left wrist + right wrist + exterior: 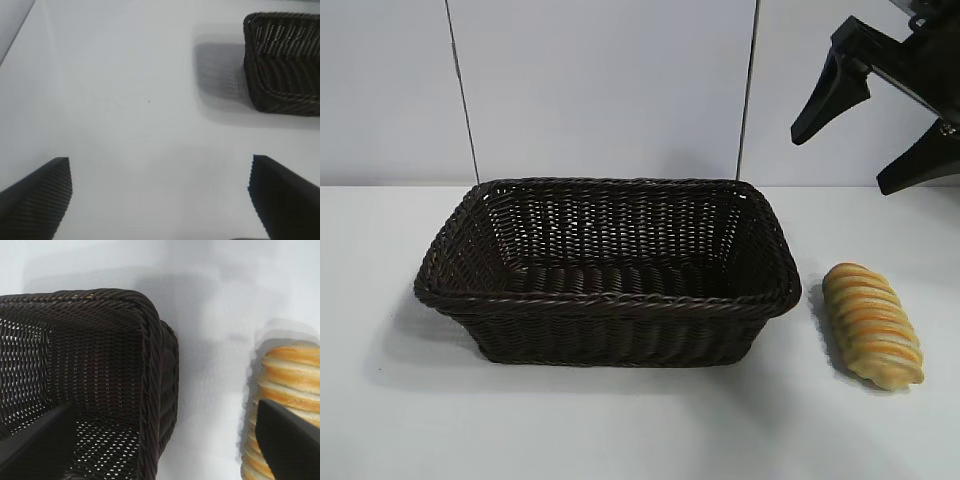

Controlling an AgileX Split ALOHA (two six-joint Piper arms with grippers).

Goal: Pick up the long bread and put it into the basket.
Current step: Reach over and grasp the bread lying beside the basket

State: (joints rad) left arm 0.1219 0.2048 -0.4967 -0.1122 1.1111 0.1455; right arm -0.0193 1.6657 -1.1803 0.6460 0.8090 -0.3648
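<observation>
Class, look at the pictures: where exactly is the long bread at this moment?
In the exterior view the bread lies on the white table at the right, just beside the basket and not in it, below the open right gripper.

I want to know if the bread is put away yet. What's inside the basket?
Nothing: the basket shows only its woven floor, though the near wall hides a strip. The long bread lies on the table beside it.

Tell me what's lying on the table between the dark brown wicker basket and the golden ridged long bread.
Nothing: between the dark brown woven wicker basket and the golden ridged long bread is only bare white tabletop, shown in the exterior and right wrist views.
</observation>
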